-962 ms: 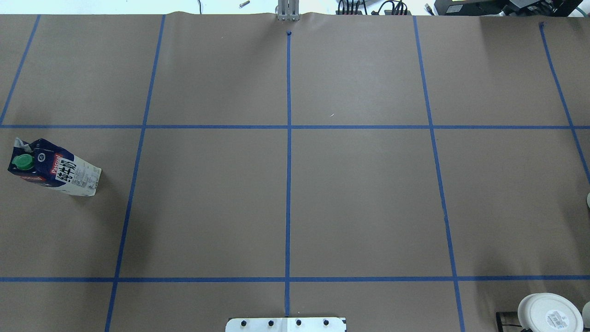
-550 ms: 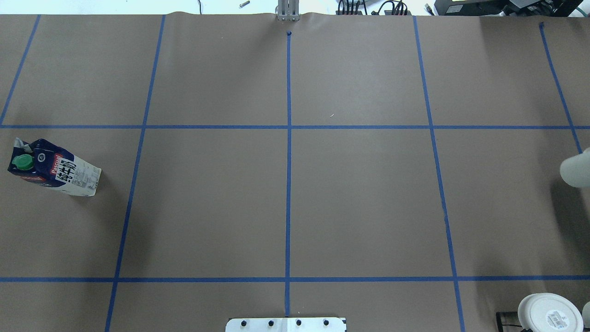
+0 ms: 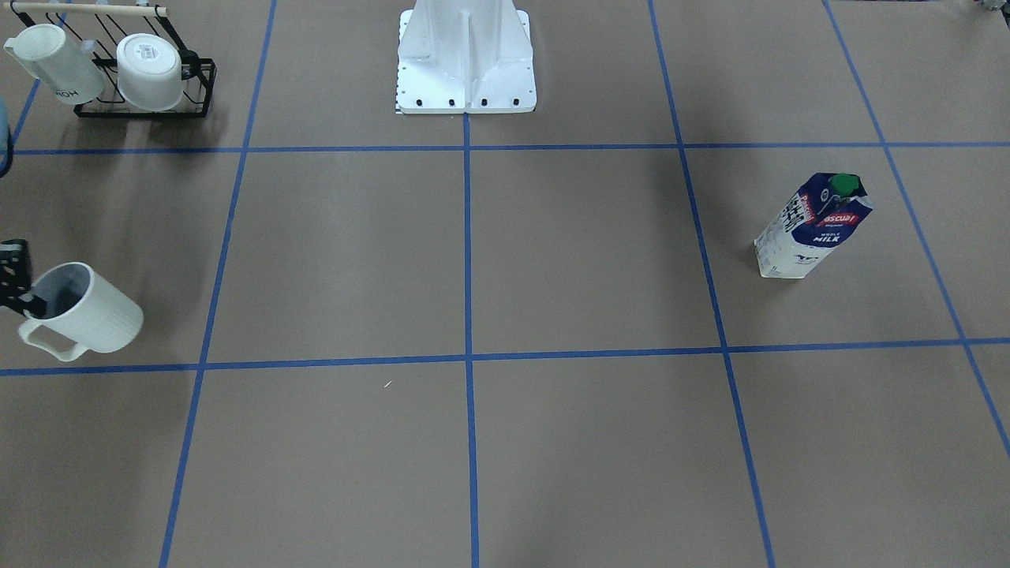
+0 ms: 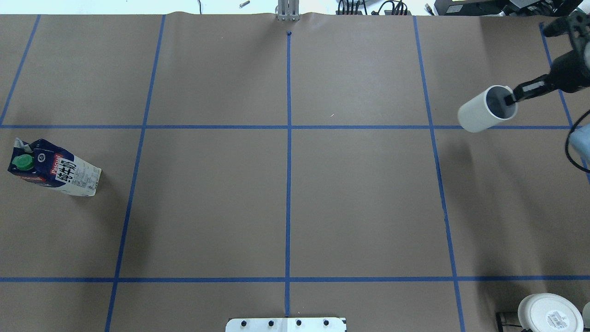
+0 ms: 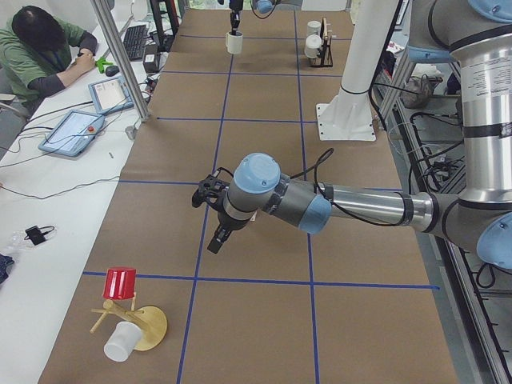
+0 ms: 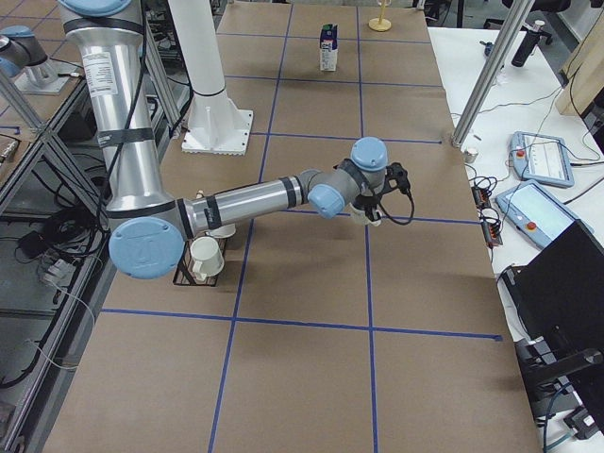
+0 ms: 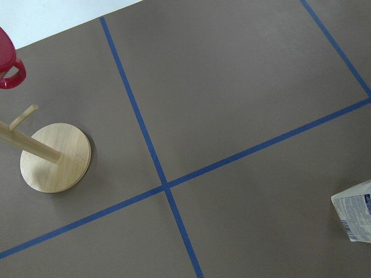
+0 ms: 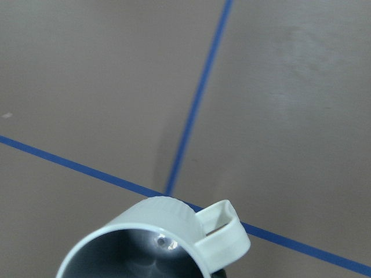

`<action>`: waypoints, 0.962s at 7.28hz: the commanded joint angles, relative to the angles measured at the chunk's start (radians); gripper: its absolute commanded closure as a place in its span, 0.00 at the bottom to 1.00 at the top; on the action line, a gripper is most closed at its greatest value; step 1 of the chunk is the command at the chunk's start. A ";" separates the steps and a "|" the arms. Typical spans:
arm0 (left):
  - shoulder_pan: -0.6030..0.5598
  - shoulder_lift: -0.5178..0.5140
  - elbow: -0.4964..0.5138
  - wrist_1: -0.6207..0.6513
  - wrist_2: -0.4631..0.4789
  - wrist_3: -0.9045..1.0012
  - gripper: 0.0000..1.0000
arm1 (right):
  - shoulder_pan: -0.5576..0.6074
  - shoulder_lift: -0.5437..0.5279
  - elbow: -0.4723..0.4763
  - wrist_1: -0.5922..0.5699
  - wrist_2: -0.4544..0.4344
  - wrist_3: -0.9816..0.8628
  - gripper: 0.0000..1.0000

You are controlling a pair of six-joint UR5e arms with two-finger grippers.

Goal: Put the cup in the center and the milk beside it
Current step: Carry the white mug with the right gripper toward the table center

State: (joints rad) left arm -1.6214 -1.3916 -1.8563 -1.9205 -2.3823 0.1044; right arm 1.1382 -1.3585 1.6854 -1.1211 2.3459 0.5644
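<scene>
The cup, a white mug, hangs tilted above the table's far right. My right gripper is shut on its rim, one finger inside. The front-facing view shows the cup at the left edge with the gripper. The right wrist view shows its rim and handle. The milk stands upright at the table's left, also in the front-facing view. The center is bare. My left gripper shows only in the exterior left view, above the table near the milk. I cannot tell whether it is open.
A black rack holds two other white cups by the robot base. One of them, with a labelled base, shows at the overhead view's bottom right. A wooden mug tree with a red cup stands beyond the milk.
The cup has come in from the right edge of the overhead view, moving left and toward the far side. The right gripper holding it is now in view. The milk has not moved.
</scene>
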 commanded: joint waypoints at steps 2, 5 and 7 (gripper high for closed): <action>0.000 -0.001 0.011 0.000 0.000 -0.002 0.01 | -0.318 0.206 0.046 -0.031 -0.253 0.501 1.00; 0.000 -0.001 0.019 0.000 0.000 -0.012 0.01 | -0.561 0.468 0.034 -0.488 -0.509 0.708 1.00; 0.000 -0.001 0.028 0.000 0.000 -0.011 0.01 | -0.642 0.513 0.028 -0.534 -0.534 0.810 1.00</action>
State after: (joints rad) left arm -1.6214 -1.3929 -1.8353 -1.9206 -2.3823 0.0925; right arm 0.5489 -0.8784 1.7187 -1.6142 1.8341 1.3131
